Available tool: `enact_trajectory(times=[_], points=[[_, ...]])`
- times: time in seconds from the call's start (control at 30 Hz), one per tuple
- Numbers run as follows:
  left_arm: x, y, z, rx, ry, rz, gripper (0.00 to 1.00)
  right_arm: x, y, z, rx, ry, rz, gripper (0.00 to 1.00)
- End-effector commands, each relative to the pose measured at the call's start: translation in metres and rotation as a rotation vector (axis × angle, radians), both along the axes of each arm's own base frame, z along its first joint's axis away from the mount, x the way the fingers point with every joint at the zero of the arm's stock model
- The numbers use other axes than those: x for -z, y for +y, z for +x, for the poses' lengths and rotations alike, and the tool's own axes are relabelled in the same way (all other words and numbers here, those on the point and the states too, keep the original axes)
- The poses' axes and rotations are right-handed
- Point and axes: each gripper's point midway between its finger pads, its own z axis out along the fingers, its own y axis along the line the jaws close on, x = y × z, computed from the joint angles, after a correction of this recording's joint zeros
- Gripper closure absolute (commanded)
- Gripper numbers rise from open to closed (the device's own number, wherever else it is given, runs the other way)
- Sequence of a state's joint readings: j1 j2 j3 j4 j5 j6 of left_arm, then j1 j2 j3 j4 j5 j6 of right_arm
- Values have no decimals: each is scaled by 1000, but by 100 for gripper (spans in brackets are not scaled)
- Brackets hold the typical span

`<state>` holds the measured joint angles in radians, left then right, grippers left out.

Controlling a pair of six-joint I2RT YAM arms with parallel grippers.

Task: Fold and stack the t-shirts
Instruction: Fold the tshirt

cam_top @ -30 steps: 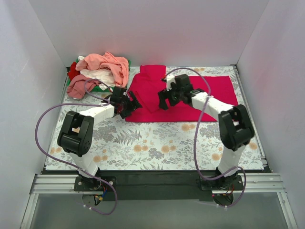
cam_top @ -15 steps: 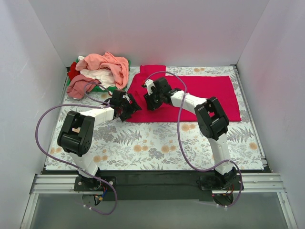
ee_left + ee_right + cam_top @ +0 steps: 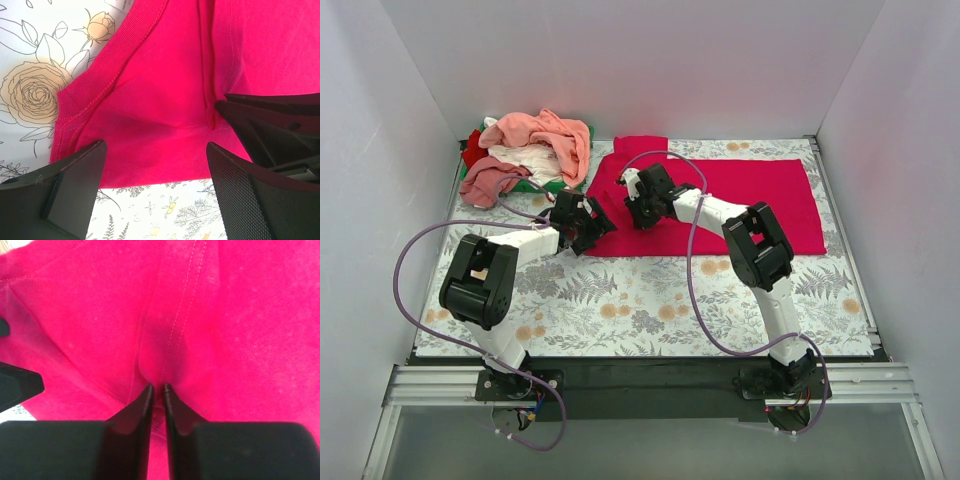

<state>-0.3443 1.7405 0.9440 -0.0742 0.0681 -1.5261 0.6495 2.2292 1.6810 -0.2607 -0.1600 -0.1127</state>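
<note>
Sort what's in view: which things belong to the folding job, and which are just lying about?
Job:
crimson shirt, laid out
shirt pile, back left
left gripper, open over the shirt's edge
right gripper, pinching a fold of it

Lying about:
green tray under the pile
floral table cover
purple cables

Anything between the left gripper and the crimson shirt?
Nothing visible. The left gripper is open over a corner of the crimson t-shirt, with only bare cloth below it. The right gripper pinches a fold just beside it.
</note>
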Motion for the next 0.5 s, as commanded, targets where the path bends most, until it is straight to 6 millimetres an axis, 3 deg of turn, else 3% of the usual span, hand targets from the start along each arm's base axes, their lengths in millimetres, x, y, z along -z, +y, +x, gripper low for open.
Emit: enact_trajectory(times=[0.0, 0.23, 0.33, 0.47], points=[[28, 22, -26, -30, 103, 92, 19, 4, -1, 2, 16, -6, -48, 83], [31, 31, -28, -55, 107, 125, 19, -40, 8, 21, 76, -81, 9, 99], [32, 32, -28, -55, 117, 135, 20, -53, 6, 30, 114, -121, 9, 99], [33, 31, -30, -53, 125, 133, 20, -54, 3, 41, 139, -136, 4, 99]])
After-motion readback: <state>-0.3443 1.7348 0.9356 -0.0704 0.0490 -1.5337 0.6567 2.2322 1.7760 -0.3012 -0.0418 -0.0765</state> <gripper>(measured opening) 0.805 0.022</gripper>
